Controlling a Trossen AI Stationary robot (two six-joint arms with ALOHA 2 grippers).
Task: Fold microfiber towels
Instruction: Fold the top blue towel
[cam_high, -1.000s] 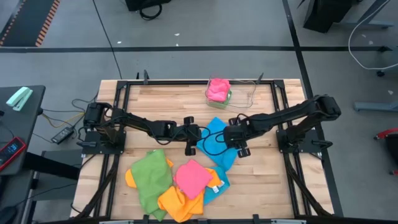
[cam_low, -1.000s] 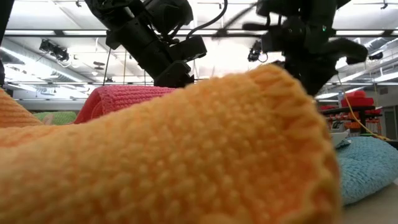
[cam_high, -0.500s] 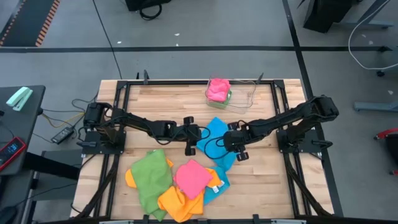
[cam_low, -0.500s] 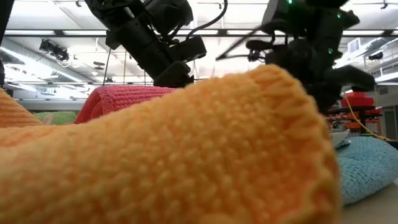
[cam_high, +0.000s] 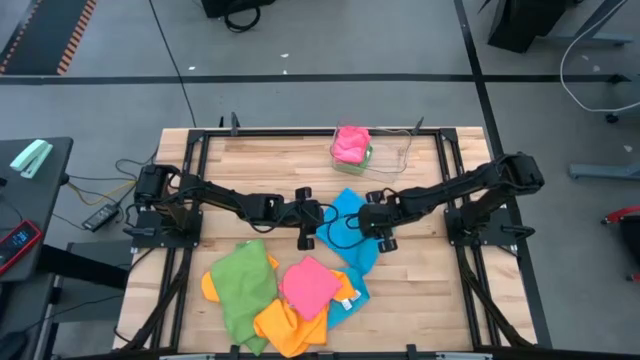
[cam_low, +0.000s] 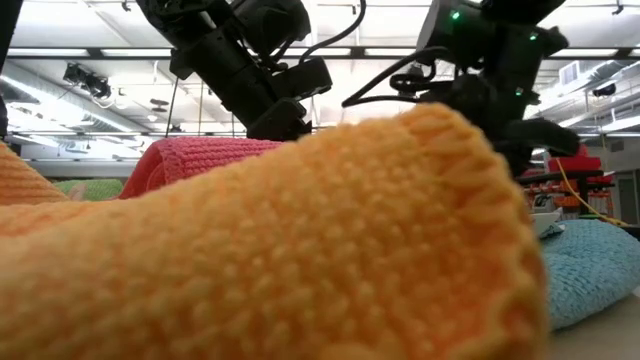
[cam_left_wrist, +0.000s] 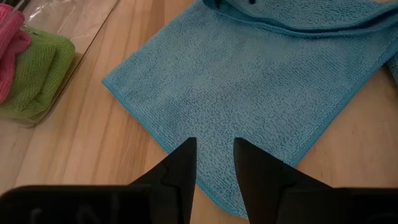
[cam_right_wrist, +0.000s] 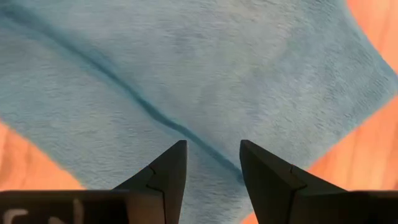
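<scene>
A sky-blue microfiber towel (cam_high: 348, 208) (cam_left_wrist: 249, 81) (cam_right_wrist: 186, 62) lies spread on the wooden table at its middle, with a crease across it. My left gripper (cam_high: 320, 222) (cam_left_wrist: 212, 149) stands open at the towel's left corner, slanting down. My right gripper (cam_high: 363, 222) (cam_right_wrist: 212, 149) is open over the towel's right part, pointing steeply down. Green (cam_high: 240, 285), pink (cam_high: 308, 285), orange (cam_high: 285, 325) and another blue towel (cam_high: 350, 298) lie heaped near the front edge. My left gripper has both fingertips (cam_left_wrist: 186, 149) over the blue towel just inside its corner edge (cam_left_wrist: 155, 140); whether they touch the cloth I cannot tell. My right gripper's fingers (cam_right_wrist: 174, 155) stand above the towel beside its crease (cam_right_wrist: 149, 109); whether they touch it I cannot tell.
A clear plastic tray (cam_high: 392, 152) (cam_left_wrist: 68, 34) at the far edge holds a pink towel (cam_high: 350, 143) on a green one. In the low view an orange towel (cam_low: 300, 250) fills most of the picture. Bare wood lies left and right of the spread towel.
My right gripper has sunk toward the blue towel and shifted a little toward the table's left, its fingers still apart. The towel lies as before.
</scene>
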